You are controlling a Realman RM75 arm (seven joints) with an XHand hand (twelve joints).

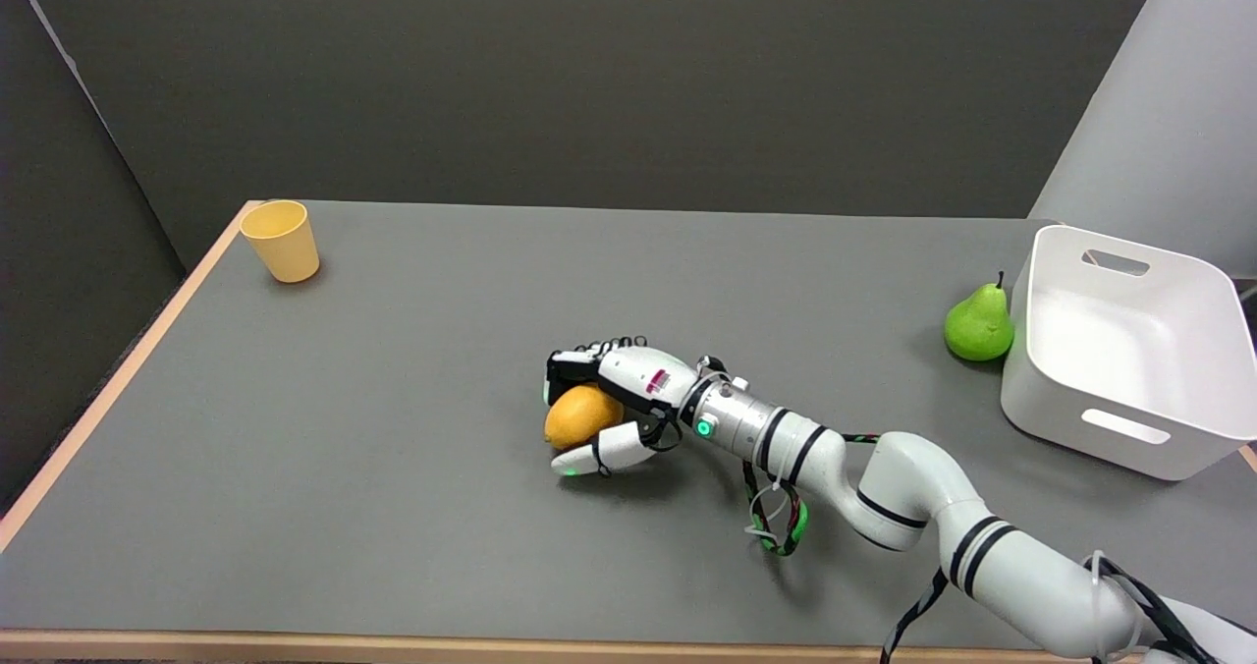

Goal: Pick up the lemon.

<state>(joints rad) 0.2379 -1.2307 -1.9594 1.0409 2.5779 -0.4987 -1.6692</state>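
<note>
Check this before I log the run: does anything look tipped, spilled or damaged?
Nothing stands out. The yellow plastic cup, green pear and white plastic bin stand upright on the grey table; the right hand wraps the orange-yellow lemon.

The table (393, 507) has a grey top with a pale wood edge along its left and near sides. The hand (607, 411) sits near the middle of it, closed around the lemon (581, 415); whether the lemon touches the top or is just clear of it cannot be told. Far to the hand's left, at the back corner, stands a yellow cup (282, 241), upright and open. Well to the hand's right and a little further back stands a green pear (978, 323), stem up. Just beside the pear, further right, sits a white bin (1110, 428) at the table's edge.
</note>
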